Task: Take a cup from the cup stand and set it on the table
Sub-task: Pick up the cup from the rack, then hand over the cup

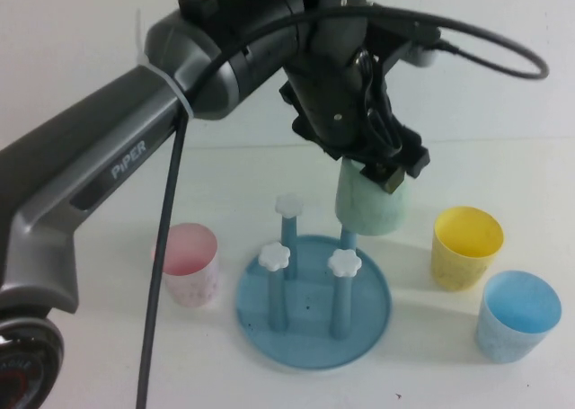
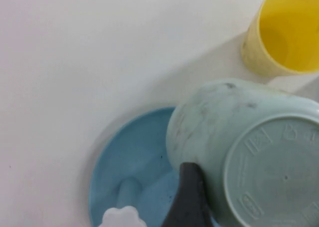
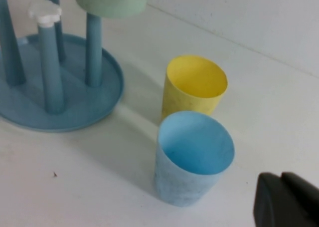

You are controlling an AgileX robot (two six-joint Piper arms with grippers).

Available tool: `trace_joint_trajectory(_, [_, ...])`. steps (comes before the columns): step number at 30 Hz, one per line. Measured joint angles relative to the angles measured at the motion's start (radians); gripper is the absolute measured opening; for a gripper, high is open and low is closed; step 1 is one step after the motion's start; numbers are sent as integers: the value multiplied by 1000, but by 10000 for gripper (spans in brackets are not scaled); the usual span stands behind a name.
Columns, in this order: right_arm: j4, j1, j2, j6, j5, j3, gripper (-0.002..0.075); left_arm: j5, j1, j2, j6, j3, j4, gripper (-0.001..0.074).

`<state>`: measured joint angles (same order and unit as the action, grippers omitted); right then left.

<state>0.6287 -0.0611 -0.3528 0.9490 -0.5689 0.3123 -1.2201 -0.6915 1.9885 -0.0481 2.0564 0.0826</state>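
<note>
The pale mint-green cup (image 1: 371,202) sits upside down over the back right peg of the blue cup stand (image 1: 314,330), and the peg's stem shows below its rim. My left gripper (image 1: 377,168) comes down from above and is shut on the cup's base end. In the left wrist view one dark finger (image 2: 187,197) presses on the cup's side (image 2: 209,127), above the stand's tray (image 2: 124,157). The other finger is hidden. My right gripper (image 3: 287,202) is shut and empty, well above the white table (image 1: 431,377) near the light blue cup (image 3: 193,157).
A pink cup (image 1: 189,263) stands upright left of the stand. A yellow cup (image 1: 465,245) and the light blue cup (image 1: 517,315) stand upright to its right. Three bare pegs with white flower caps (image 1: 344,263) stand on the tray.
</note>
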Motion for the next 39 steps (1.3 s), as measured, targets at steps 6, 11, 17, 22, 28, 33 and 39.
trace_joint_trajectory(6, [245, 0, 0, 103, 0, 0, -3, -28, 0, -2, 0, 182, 88, 515])
trace_joint_trajectory(11, [531, 0, 19, 230, -37, 48, -3, -34, 0, -17, 0, 247, 307, 515])
trace_joint_trajectory(17, [743, 0, 80, 232, -103, 75, -2, -39, 13, -21, -2, 247, 506, 515])
trace_joint_trajectory(22, [765, 0, 137, 120, -146, 76, 71, -41, 27, -21, -24, 247, 607, 515])
trace_joint_trajectory(28, [771, 0, 168, -30, -150, 77, 370, -41, 27, -22, -42, 247, 726, 515])
trace_joint_trajectory(33, [774, 0, 170, -88, -118, 77, 494, -41, 27, -51, -46, 181, 739, 515])
trace_joint_trajectory(39, [778, 0, 170, -146, -9, 77, 512, -39, 30, -120, -94, 21, 765, 515])
